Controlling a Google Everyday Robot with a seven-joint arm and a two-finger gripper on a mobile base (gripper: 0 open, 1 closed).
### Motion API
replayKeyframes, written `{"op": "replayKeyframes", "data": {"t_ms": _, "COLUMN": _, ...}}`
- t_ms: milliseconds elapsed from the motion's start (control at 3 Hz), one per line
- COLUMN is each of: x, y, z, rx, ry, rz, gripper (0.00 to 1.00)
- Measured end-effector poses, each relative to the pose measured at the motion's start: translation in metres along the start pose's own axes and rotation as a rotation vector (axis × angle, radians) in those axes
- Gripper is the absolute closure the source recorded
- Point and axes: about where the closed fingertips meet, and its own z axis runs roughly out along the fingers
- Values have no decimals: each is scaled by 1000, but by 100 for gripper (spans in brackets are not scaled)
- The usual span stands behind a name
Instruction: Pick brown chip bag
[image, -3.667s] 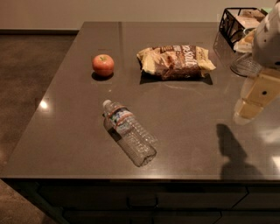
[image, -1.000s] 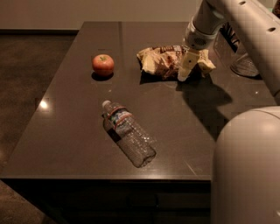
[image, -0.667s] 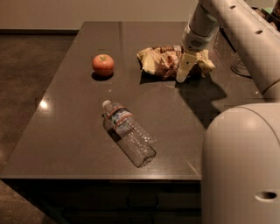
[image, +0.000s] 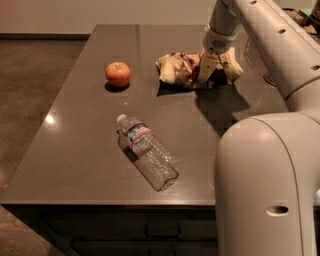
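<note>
Toward table far-right edge, gripper on brown chip bag; closure unclear.

The dark brown, glossy stone counter carries several things. A round red apple sits toward its far left. A clear plastic water bottle lies on its side near the front edge. A crinkly brown chip bag with tan ends lies at the far right, the robot's hand down on it.
</note>
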Motion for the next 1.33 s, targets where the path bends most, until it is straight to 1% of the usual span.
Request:
{"op": "replayKeyframes", "data": {"t_ms": 333, "x": -18, "y": 1, "z": -25, "rx": 23, "ry": -36, "rz": -28, "gripper": 65}}
{"op": "replayKeyframes", "data": {"t_ms": 667, "x": -33, "y": 4, "z": -53, "rx": 49, "ry": -84, "rz": -37, "gripper": 87}}
{"op": "replayKeyframes", "data": {"t_ms": 1000, "x": -51, "y": 6, "z": -90, "rx": 84, "ry": -136, "rz": -46, "gripper": 100}}
{"op": "replayKeyframes", "data": {"t_ms": 1333, "x": -67, "y": 7, "z": -125, "rx": 119, "ry": -176, "rz": -52, "gripper": 100}}
